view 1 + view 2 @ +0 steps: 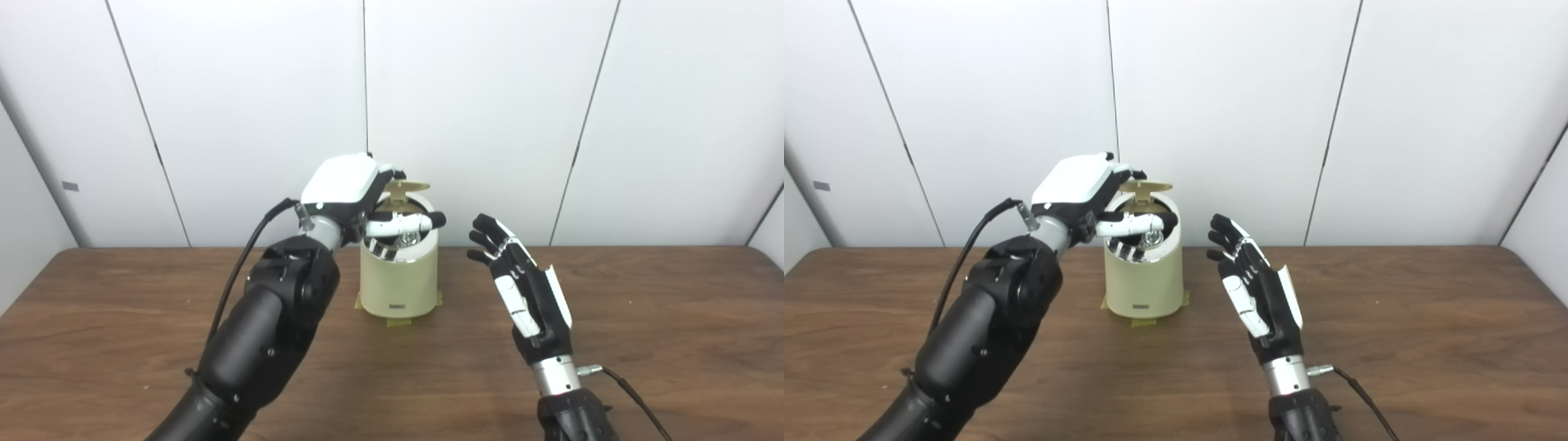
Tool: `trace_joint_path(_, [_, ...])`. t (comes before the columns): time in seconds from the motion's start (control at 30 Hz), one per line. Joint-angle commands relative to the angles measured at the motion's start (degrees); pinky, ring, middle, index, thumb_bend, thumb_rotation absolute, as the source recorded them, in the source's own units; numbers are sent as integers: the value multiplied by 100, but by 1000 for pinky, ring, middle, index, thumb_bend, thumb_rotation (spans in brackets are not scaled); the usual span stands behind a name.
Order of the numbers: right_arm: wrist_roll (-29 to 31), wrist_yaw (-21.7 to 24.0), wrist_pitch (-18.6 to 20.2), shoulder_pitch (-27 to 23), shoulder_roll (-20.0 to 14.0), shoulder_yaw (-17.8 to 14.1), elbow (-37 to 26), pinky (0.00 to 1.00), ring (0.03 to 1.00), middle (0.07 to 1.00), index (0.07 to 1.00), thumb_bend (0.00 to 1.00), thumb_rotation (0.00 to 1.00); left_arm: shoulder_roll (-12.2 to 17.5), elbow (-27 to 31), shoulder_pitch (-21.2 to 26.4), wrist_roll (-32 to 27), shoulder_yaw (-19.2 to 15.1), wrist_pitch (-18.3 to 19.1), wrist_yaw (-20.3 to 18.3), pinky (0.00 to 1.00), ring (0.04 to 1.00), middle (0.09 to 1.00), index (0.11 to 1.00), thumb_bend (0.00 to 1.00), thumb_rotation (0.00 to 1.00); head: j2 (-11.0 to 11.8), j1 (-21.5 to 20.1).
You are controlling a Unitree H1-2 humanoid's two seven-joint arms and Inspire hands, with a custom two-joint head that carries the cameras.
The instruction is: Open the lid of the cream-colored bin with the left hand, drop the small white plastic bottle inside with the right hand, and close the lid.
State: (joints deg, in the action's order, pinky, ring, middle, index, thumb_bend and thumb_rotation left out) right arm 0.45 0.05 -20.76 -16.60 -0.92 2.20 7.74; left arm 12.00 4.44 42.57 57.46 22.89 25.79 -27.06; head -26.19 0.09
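The bin (399, 282) is a cream-colored cylinder with a small dark label low on its near face. It stands upright on the wooden table (643, 318), a little left of the table's middle and toward the far edge, close to the white wall panels (490, 110). Strips of yellowish tape (398, 321) show at its foot. Its long axis is vertical and its mouth faces up. The lid (409, 185) is tan, raised at the far side of the rim and tilted up and back, so the opening shows. A shiny metallic lining (392, 250) catches light inside the mouth. Whether the bottle is inside cannot be told; something small and glinting sits in the opening, but it is too unclear to name.

The left hand (355, 196) is above the bin's left rim, with its white back turned up and toward the camera. Its forearm rises from the lower left and a black cable (245, 257) loops beside the wrist. Its fingers (401, 222) curl over the opening, one reaching across to the right rim, and others go up toward the lid. They do not grip the lid.

The right hand (520, 288) is above the table just right of the bin and nearer the camera, apart from it. It stands upright with the palm facing left toward the bin. Its fingers (490, 236) are spread, slightly bent, and hold nothing.
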Motion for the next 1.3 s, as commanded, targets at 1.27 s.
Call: trace_joint_path(1.27, [109, 40, 156, -217, 33, -53, -450, 793, 866, 879, 857, 300, 769, -44, -992, -828, 1181, 719, -513, 759, 1000, 973, 862, 834, 878, 905, -209, -144])
